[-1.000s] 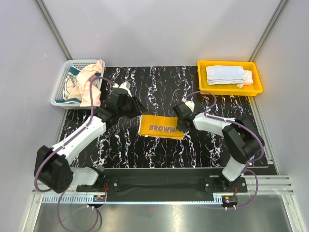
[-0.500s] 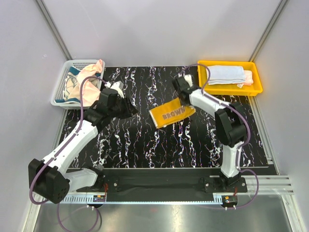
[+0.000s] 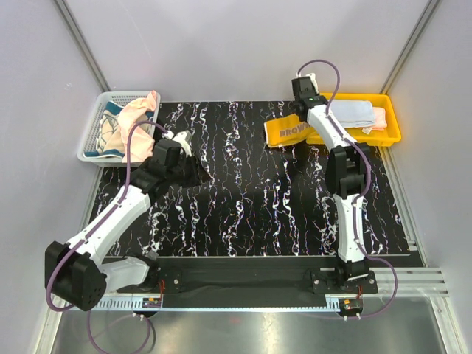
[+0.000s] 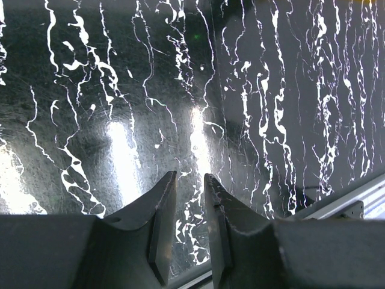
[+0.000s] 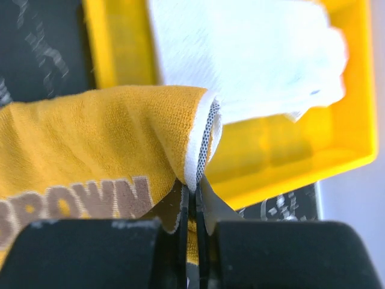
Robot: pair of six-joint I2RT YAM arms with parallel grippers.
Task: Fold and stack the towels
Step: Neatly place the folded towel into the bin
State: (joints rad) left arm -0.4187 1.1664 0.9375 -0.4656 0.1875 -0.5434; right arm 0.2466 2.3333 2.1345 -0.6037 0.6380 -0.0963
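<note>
My right gripper (image 3: 303, 109) is shut on the folded orange "BROWN" towel (image 3: 287, 130) and holds it in the air at the left edge of the yellow tray (image 3: 352, 138). In the right wrist view the towel (image 5: 90, 156) hangs from my gripper (image 5: 194, 188) above the tray wall (image 5: 289, 162). A folded white towel (image 3: 344, 112) and a pink one (image 3: 380, 118) lie in the tray. My left gripper (image 3: 196, 171) is open and empty, well above the black marbled table (image 4: 240, 90). Its fingers (image 4: 161, 211) hold nothing. A pink towel (image 3: 137, 122) and a cream-teal towel (image 3: 109, 131) lie in the basket.
The white mesh basket (image 3: 90, 140) stands at the back left corner. The yellow tray stands at the back right. Grey walls close in the table on three sides.
My right gripper has carried the "BROWN" towel from the table's middle up and back right to the tray's left edge. My left arm drew back left and stays well above the table.
</note>
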